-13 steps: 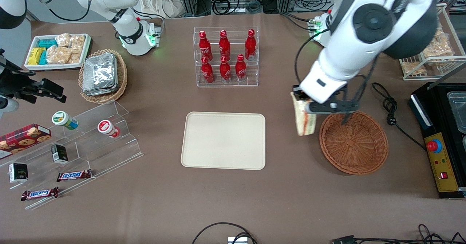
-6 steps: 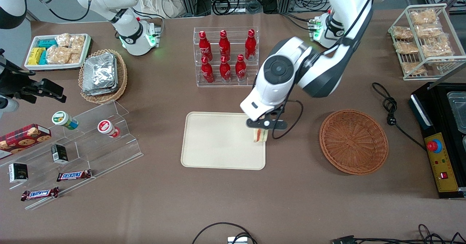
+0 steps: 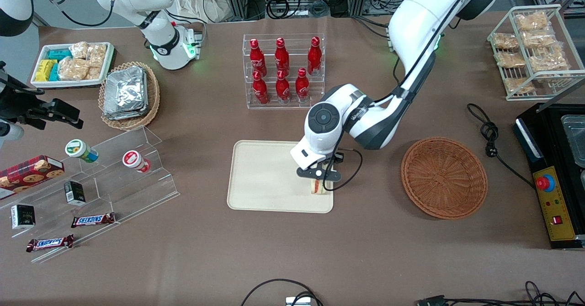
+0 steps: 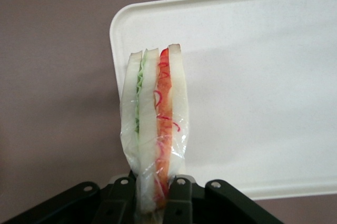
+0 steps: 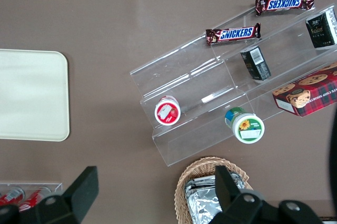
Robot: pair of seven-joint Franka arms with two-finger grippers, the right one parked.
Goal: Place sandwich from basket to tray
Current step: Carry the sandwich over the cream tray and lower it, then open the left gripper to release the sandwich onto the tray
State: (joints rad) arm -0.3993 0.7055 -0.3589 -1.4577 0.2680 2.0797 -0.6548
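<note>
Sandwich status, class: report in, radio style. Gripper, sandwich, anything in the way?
Gripper shut on sandwich, low over the tray corner nearest the basket. Sandwich upright, wrapped. Basket empty. Nothing blocking the tray.

The gripper [image 3: 320, 182] is clamped on the sandwich [image 3: 318, 186] over the tray [image 3: 269, 178], at the corner nearest the basket [image 3: 444, 177]. From there, bare tray surface runs toward 9 o'clock in the front view — flat, only the low rim around it. At 12 o'clock the bottle rack [image 3: 284, 71] stands upright, the one tall obstacle nearby. Toward 3 o'clock open tablecloth lies between tray and basket; the arm's cable [image 3: 349, 173] loops just beside the gripper there. Toward 6 o'clock — bare cloth. The clear stepped shelf [image 3: 109, 178] stands well apart at 9 o'clock.
</note>
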